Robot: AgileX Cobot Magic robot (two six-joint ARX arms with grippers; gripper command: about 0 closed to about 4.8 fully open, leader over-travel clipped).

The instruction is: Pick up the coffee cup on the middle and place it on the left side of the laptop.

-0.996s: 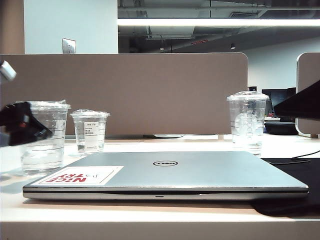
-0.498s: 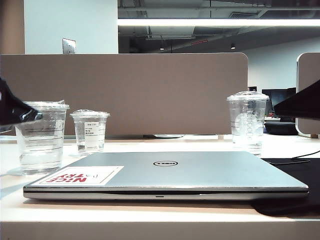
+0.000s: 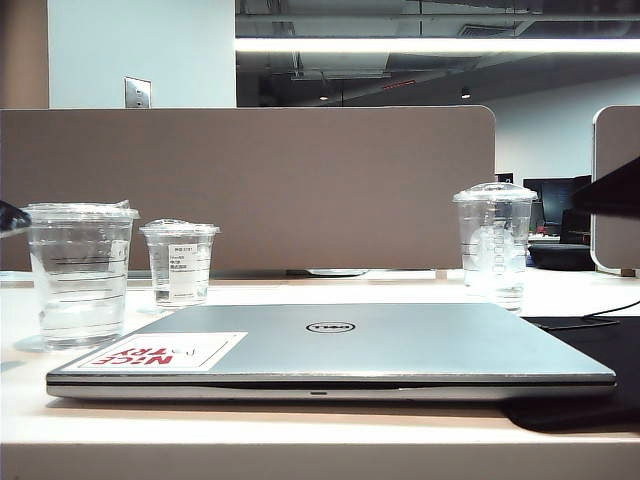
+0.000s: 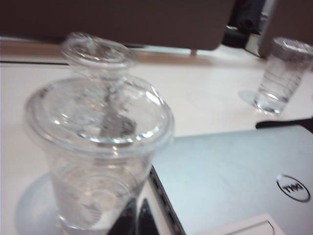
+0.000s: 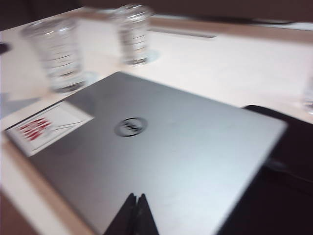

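- The left gripper [image 4: 131,218] hangs just short of the coffee cup [image 4: 100,152], jaws pressed together and empty; I judge the cup already set down, standing free just beside the laptop [image 3: 330,350] on its left.
- Three clear cups, one laptop.
- The right gripper [image 5: 132,215], jaws also together and empty, idles above the laptop's lid.
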